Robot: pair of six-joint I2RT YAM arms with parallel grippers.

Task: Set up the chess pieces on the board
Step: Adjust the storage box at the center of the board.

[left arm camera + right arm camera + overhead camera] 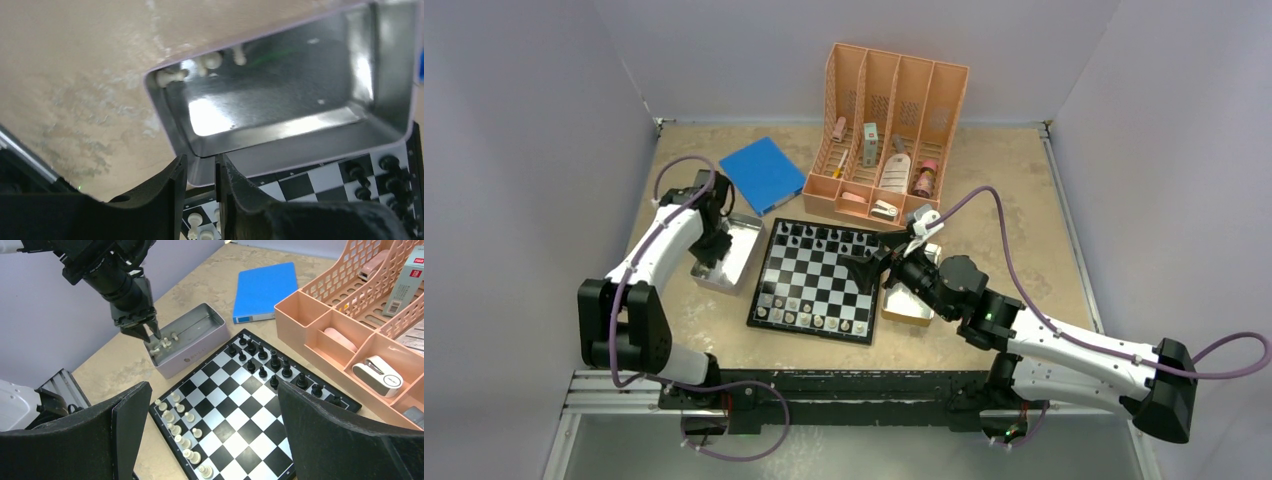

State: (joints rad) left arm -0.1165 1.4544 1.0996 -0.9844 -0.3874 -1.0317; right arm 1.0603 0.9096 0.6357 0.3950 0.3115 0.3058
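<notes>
The board (816, 282) lies mid-table, with black chess pieces (824, 236) along its far rows and pale chess pieces (809, 318) along its near rows. My left gripper (712, 258) hangs over a metal tray (739, 240) left of the board. Its jaws (200, 162) stand a little apart, open, with nothing between them. A few white pieces (170, 76) lie in the tray's (300, 150) near end. My right gripper (212, 385) stands wide open above the board (240, 415) and holds nothing. White pieces (182, 430) and black pieces (272, 362) show below it.
A peach organizer (889, 140) with bottles and small items stands behind the board. A blue book (762, 173) lies at the back left. A second tray (909, 308) sits right of the board, partly under my right arm.
</notes>
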